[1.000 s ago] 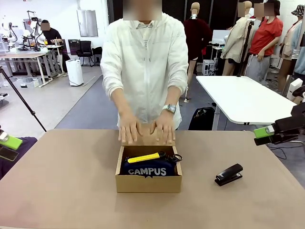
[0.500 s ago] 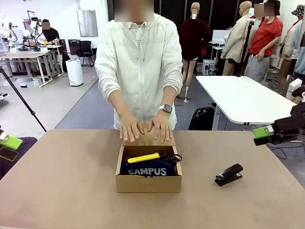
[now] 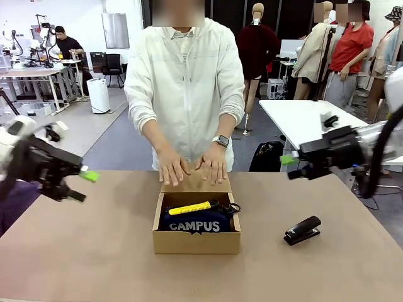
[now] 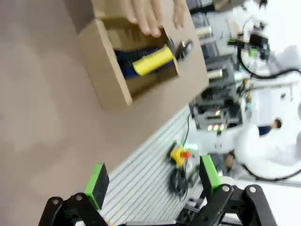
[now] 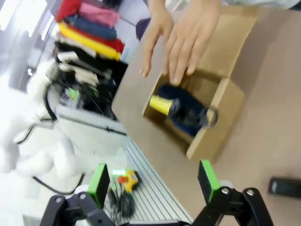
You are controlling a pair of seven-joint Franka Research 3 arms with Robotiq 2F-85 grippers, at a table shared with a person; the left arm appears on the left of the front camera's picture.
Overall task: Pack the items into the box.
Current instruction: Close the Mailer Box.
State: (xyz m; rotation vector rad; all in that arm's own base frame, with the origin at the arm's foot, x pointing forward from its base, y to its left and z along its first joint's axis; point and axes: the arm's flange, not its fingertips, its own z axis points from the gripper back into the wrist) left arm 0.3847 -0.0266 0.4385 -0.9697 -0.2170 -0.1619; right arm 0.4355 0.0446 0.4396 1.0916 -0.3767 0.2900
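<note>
Box [image 3: 196,241]: centre of table [image 3: 94,251], lid open, flap lying behind under the person's hands [image 3: 171,168].
Contents: pouch [image 3: 195,224], "CAMPUS" facing front; yellow tool [image 3: 189,207] lying on it.
Stapler [image 3: 302,230]: on table, right of box, apart.
Left jaws: apart, empty, above table's left side.
Right jaws: apart, empty, above table's right side.
</note>
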